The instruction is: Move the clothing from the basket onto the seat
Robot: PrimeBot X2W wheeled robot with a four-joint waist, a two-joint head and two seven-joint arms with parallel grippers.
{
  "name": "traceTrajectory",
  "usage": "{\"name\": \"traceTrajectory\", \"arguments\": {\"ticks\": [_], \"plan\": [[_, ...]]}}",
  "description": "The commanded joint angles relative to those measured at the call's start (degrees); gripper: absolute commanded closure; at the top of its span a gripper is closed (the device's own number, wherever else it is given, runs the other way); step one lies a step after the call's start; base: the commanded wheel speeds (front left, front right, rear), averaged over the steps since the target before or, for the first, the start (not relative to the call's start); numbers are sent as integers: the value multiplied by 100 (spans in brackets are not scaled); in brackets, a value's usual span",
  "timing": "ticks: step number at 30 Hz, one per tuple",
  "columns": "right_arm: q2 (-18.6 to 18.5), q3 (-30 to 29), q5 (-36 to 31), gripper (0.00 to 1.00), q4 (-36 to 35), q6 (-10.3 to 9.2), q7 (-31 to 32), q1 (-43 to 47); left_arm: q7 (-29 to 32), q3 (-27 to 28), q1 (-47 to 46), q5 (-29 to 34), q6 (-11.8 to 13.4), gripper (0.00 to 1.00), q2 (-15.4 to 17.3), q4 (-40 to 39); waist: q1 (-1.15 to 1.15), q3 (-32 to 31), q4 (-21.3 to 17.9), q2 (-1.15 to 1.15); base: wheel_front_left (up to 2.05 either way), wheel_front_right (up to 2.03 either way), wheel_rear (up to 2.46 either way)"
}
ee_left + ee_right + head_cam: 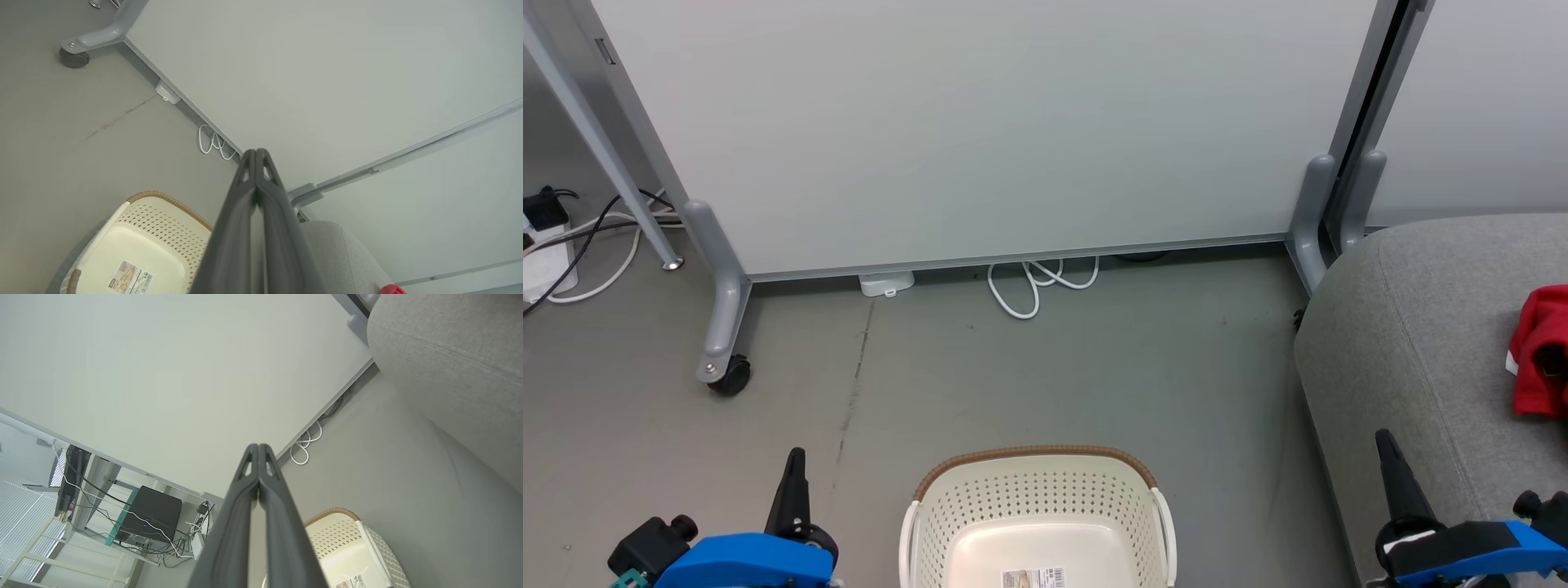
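Observation:
The cream basket [1037, 506] with its brown rim stands on the floor at the bottom centre; its visible inside holds only a label. Red clothing [1539, 351] lies on the grey seat [1421, 343] at the right edge. My left gripper [795, 459] is shut, left of the basket, holding nothing. My right gripper [1387, 441] is shut in front of the seat's side, right of the basket, also holding nothing. The left wrist view shows the shut left gripper [256, 152], the basket [151, 241], the seat [339, 257] and a bit of the clothing [392, 289]. In the right wrist view the shut right gripper [258, 446] rises over the basket [347, 543] and seat [449, 359].
A pale partition panel [1013, 122] on castor legs [723, 359] closes off the back. White cable loops [1037, 282] lie at its foot, and a power strip with cords [547, 245] sits far left. Grey floor [1054, 367] stretches between basket and panel.

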Motion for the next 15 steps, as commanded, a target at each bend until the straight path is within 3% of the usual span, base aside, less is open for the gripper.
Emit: {"name": "traceTrajectory", "arguments": {"ticks": [1, 15], "plan": [[-44, -10, 160, 100, -51, 2, 27, -178, 34, 40, -173, -127, -5, 100, 10, -97, -1, 2, -5, 0, 0, 0, 0], [-53, -26, 1056, 100, -31, 2, 175, -283, 260, 218, -252, -942, -6, 100, -10, -248, -1, 27, -79, 0, 0, 0, 0]]}}
